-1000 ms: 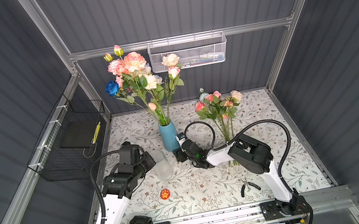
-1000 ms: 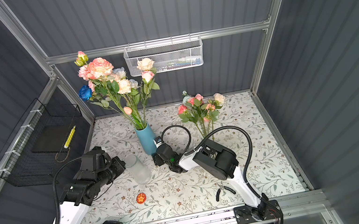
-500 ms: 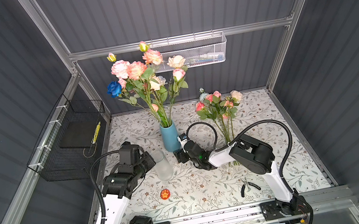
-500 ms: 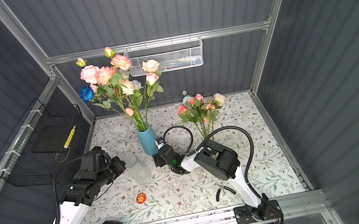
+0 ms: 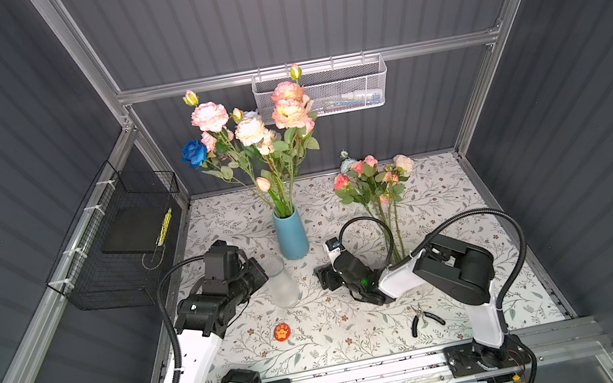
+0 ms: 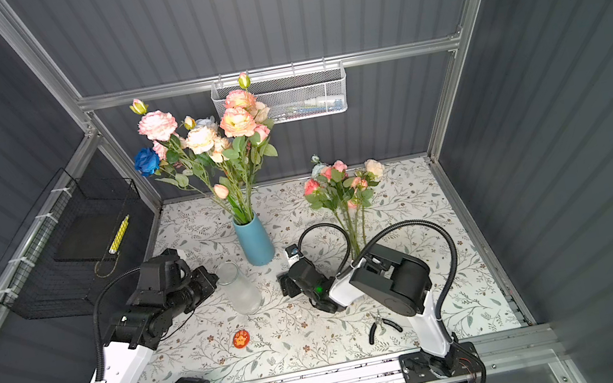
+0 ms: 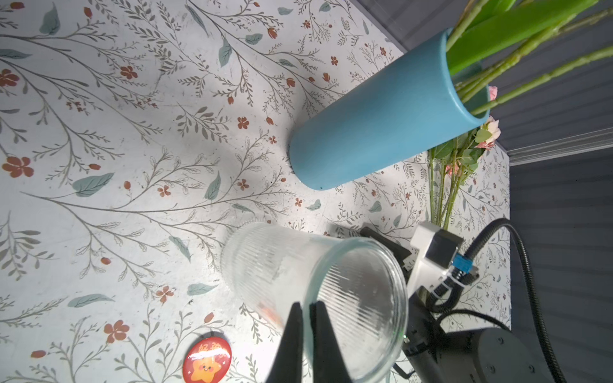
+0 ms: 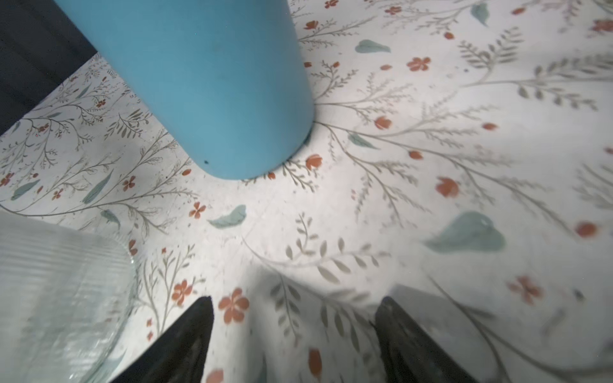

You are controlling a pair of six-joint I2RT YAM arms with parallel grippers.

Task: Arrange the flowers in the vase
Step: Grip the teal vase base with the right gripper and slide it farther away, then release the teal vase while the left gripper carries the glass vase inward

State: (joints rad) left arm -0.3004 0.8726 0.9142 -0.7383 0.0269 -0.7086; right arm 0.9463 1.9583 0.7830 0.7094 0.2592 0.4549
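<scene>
Nearest you, the left jaws are pinched shut on the rim of one ribbed glass vase point(image 5: 281, 283), and the right jaws stand open low over the surface point(image 5: 362, 331). Beyond, mid-surface, one blue vase point(image 5: 290, 233) holds the flowers point(image 5: 249, 131): long green stems with pink, peach and cream blooms, and one blue rose point(image 5: 194, 153). A second bunch point(image 5: 372, 181) stands toward the far edge.

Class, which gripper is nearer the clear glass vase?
Left. The left gripper is shut on the rim of the glass vase; the right gripper hangs open beside it, apart, near the blue vase.
</scene>
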